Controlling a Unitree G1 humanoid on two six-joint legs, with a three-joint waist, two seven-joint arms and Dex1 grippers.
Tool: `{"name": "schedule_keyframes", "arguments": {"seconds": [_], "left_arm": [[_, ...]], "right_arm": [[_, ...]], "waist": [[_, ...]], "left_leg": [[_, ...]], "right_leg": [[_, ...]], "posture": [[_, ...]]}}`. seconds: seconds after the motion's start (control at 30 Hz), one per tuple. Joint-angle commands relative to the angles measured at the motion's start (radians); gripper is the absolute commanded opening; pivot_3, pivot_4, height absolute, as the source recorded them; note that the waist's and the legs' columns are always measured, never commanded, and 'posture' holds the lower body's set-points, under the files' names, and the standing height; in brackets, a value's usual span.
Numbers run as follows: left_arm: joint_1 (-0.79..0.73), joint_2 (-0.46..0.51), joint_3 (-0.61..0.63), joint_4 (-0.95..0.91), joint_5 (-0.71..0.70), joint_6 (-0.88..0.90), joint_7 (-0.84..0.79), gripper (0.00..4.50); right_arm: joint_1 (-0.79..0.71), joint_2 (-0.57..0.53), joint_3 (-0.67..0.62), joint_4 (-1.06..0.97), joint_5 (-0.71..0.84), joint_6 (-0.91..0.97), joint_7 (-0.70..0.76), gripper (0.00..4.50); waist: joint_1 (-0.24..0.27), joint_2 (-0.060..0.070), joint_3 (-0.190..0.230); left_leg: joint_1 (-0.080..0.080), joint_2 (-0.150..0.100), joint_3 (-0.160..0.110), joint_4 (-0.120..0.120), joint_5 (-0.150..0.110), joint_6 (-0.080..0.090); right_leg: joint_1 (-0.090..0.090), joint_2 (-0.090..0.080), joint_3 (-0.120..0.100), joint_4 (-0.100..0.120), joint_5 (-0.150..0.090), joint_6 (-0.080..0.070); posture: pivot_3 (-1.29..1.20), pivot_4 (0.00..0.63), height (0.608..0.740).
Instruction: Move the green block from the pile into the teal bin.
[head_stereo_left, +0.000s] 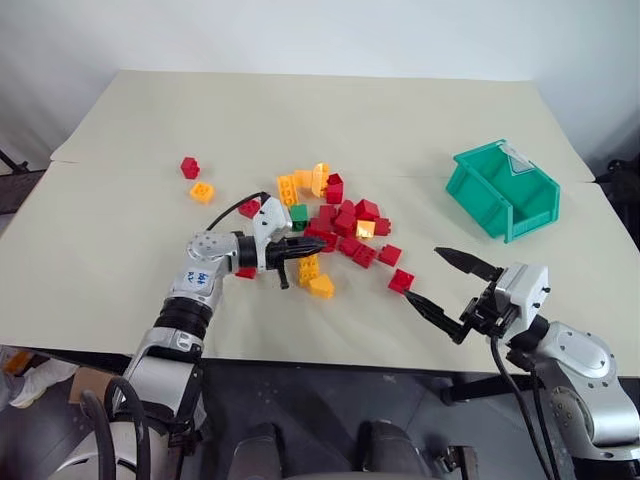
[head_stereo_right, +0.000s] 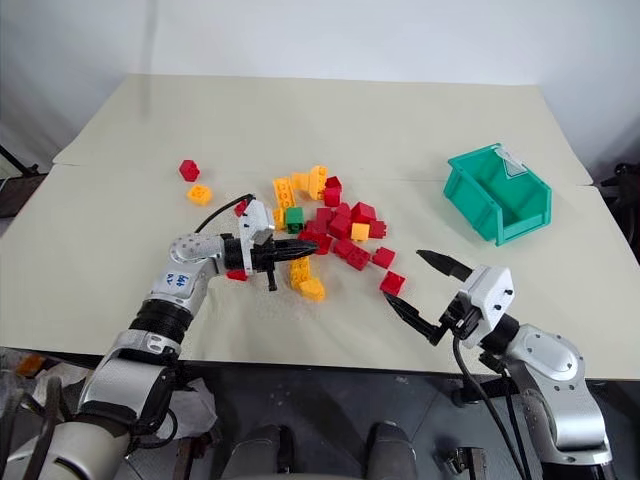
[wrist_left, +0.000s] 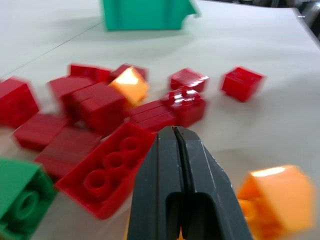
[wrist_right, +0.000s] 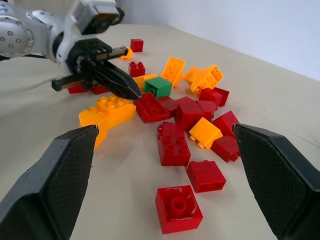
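The green block (head_stereo_left: 298, 213) lies at the left edge of the pile (head_stereo_left: 340, 225) of red and yellow-orange bricks in the middle of the table. My left gripper (head_stereo_left: 312, 246) is shut and empty. It points level to the right, its tip just in front of the green block and over a long red brick (wrist_left: 107, 175). In the left wrist view the green block (wrist_left: 20, 200) sits beside the shut fingers (wrist_left: 200, 175). My right gripper (head_stereo_left: 425, 274) stands wide open near the table's front right, holding nothing. The teal bin (head_stereo_left: 470, 185) is at the far right, its open side toward the pile.
One red brick (head_stereo_left: 400, 281) lies apart from the pile, close to my right gripper. A stray red brick (head_stereo_left: 190, 167) and a yellow-orange one (head_stereo_left: 202, 191) sit at the far left. The table's front edge (head_stereo_left: 330, 350) runs nearer to me than both grippers.
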Motion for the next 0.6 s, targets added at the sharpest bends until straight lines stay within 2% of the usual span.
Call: {"name": "schedule_keyframes", "arguments": {"seconds": [0.03,0.23,0.43,0.53,0.6], "left_arm": [[0.044,0.076,0.065,-0.063,-0.056,0.004,-0.060,0.02],[0.121,0.190,0.206,-0.077,-0.123,0.014,-0.029,0.02],[0.381,0.311,0.400,-0.253,-0.207,0.106,0.055,0.02],[0.469,0.331,0.471,-0.304,-0.239,0.109,0.084,0.54],[0.537,0.349,0.514,-0.349,-0.264,0.144,0.092,1.16]], "right_arm": [[0.009,-0.003,-0.025,-0.049,0.023,-0.007,0.001,4.50],[-0.016,-0.018,-0.023,-0.037,0.040,-0.001,0.029,4.50],[-0.077,-0.032,-0.012,0.011,0.053,0.003,0.082,4.50],[-0.084,-0.040,-0.013,0.028,0.053,0.002,0.107,4.50],[-0.090,-0.043,-0.013,0.041,0.054,0.004,0.122,4.50]], "waist": [[-0.002,0.000,0.000],[0.003,0.000,0.000],[-0.013,0.000,0.000],[-0.006,0.000,0.000],[-0.001,0.000,0.000]], "left_leg": [[0.000,0.000,0.000,0.000,0.000,0.000],[0.000,0.000,-0.001,0.002,0.000,0.000],[0.001,0.001,-0.001,0.001,0.000,0.000],[0.000,0.001,-0.001,0.001,0.000,0.000],[0.000,0.001,-0.001,0.002,0.000,0.001]], "right_leg": [[0.000,0.000,0.000,0.001,0.000,0.000],[0.000,0.000,0.001,0.002,0.000,0.000],[-0.001,0.000,0.001,0.004,0.000,0.000],[0.000,0.000,0.001,0.004,0.000,0.000],[0.000,0.000,0.001,0.004,0.000,0.000]], "posture": [[0.00,0.150,0.740],[0.00,0.150,0.740],[0.00,0.150,0.740],[0.00,0.150,0.740],[0.00,0.150,0.740]]}}
